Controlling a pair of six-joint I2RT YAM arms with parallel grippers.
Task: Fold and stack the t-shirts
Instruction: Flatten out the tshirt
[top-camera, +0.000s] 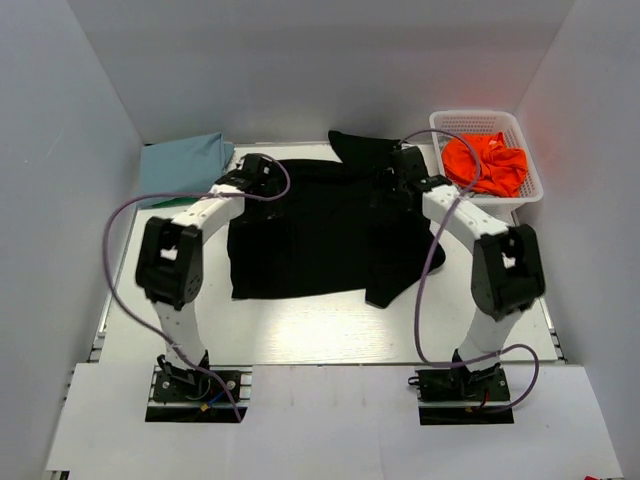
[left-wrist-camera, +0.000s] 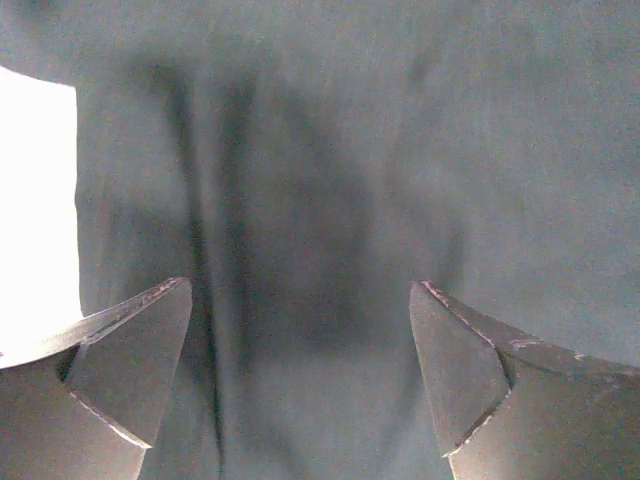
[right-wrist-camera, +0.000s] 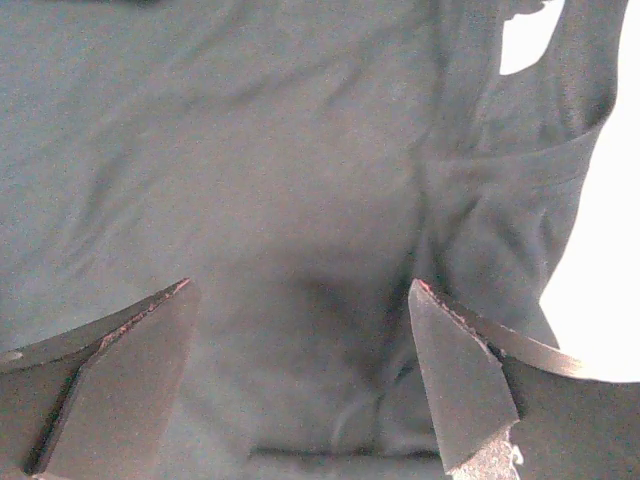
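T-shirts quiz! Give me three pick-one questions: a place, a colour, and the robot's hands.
1. Where is the orange t-shirt?
A. on the floor
B. in the white basket
C. in a hand

2. What colour is the big spread-out t-shirt?
A. black
B. green
C. yellow

3. How are the left hand and right hand?
A. both shut
B. one shut
C. both open

1 B, it sits bunched inside it. 2 A, seen from above. 3 C, both wrist views show a wide gap.
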